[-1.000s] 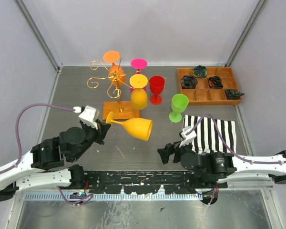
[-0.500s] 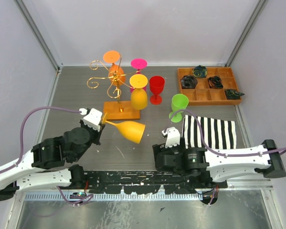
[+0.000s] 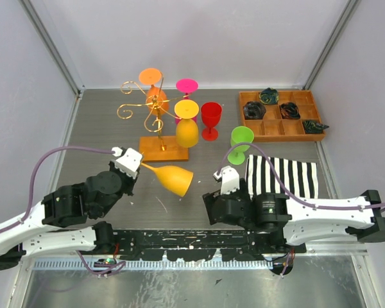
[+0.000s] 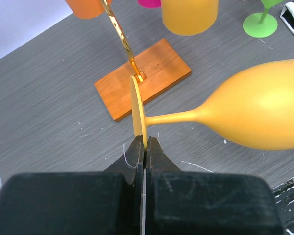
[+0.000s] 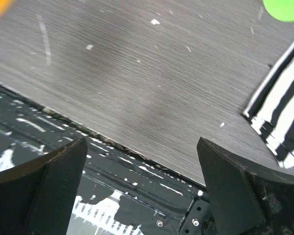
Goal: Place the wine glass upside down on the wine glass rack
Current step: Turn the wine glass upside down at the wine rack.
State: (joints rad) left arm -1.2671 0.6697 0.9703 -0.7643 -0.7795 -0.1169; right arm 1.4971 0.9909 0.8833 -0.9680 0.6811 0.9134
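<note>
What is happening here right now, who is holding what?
The left gripper has its fingers shut on the foot of a yellow wine glass and holds it sideways in front of the wine glass rack. The glass is not yet on the rack. An orange glass and a second yellow glass already hang there upside down. The right gripper is open and holds nothing, low near the table's front edge.

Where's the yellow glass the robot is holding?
In the top view, the yellow wine glass is sideways, foot pinched in the left arm's jaws, left of centre, just in front of the wine glass rack.
</note>
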